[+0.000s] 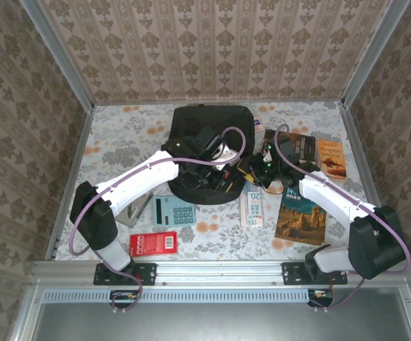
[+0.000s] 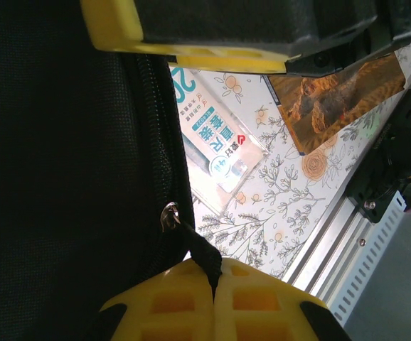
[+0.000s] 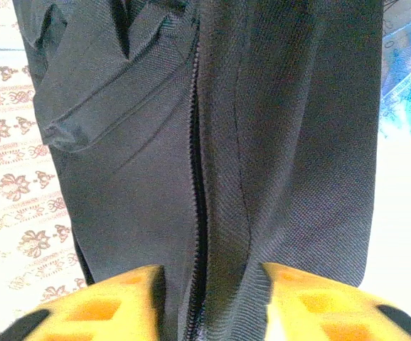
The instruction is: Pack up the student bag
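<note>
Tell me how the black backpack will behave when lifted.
Likely floppy: the student bag shows woven cloth creased and folded beside its zipper. Probably not slippery, given that coarse weave. Tugging the zipper pull in the left pincer may stretch cloth before the bag shifts.

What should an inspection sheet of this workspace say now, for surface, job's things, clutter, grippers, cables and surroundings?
Surface: floral tablecloth, flat, no spill seen.
Job's things: student bag at the far middle, zipper parted in the right wrist view.
Clutter: calculator, red packet, white and blue packet, desert-cover book, orange book, dark book, all outside the bag; grey item, too small to name.
Grippers: left gripper shut on the zipper pull; right gripper straddles a fabric fold at the zipper, pinch unclear.
Cables: left purple cable and right purple cable loop near the bag.
Surroundings: patterned wallpaper; aluminium rail at the near edge.
</note>
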`<action>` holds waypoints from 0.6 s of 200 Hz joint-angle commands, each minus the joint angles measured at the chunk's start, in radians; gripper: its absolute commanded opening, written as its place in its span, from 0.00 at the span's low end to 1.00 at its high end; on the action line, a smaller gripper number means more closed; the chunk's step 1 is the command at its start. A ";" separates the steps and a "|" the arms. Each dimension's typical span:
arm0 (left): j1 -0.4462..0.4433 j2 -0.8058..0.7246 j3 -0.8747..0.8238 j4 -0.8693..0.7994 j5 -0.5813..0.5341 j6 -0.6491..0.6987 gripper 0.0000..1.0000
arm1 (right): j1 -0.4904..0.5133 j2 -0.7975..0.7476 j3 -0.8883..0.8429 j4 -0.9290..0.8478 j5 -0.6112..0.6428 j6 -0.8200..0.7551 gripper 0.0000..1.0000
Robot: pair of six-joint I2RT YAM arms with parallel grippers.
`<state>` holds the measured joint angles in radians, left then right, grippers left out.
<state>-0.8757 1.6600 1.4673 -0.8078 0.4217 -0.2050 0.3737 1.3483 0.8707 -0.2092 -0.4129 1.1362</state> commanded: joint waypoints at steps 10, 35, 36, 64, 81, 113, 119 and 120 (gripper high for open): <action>0.007 -0.020 0.034 0.007 0.010 -0.002 0.00 | 0.006 -0.015 -0.021 0.007 -0.014 0.032 0.24; 0.009 -0.025 0.026 0.003 -0.004 -0.002 0.00 | 0.004 -0.025 -0.022 -0.017 0.010 0.014 0.08; 0.009 -0.026 0.026 0.002 -0.004 -0.002 0.00 | 0.004 -0.026 -0.022 -0.019 0.011 0.013 0.08; 0.013 -0.053 -0.005 0.004 -0.032 -0.007 0.00 | -0.006 -0.045 -0.021 -0.055 0.039 -0.013 0.00; 0.017 -0.072 -0.030 0.000 -0.044 -0.007 0.00 | -0.014 -0.056 -0.020 -0.082 0.058 -0.025 0.00; 0.043 -0.120 -0.081 -0.001 -0.052 -0.013 0.00 | -0.023 -0.071 -0.018 -0.112 0.086 -0.051 0.00; 0.046 -0.130 -0.089 -0.001 -0.049 -0.014 0.00 | -0.026 -0.073 -0.019 -0.114 0.087 -0.053 0.00; 0.048 -0.131 -0.090 -0.001 -0.048 -0.014 0.00 | -0.026 -0.073 -0.019 -0.114 0.088 -0.053 0.00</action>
<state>-0.8555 1.5997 1.4033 -0.8043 0.3836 -0.2066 0.3656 1.3037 0.8570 -0.2584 -0.3889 1.1172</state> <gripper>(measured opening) 0.042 0.062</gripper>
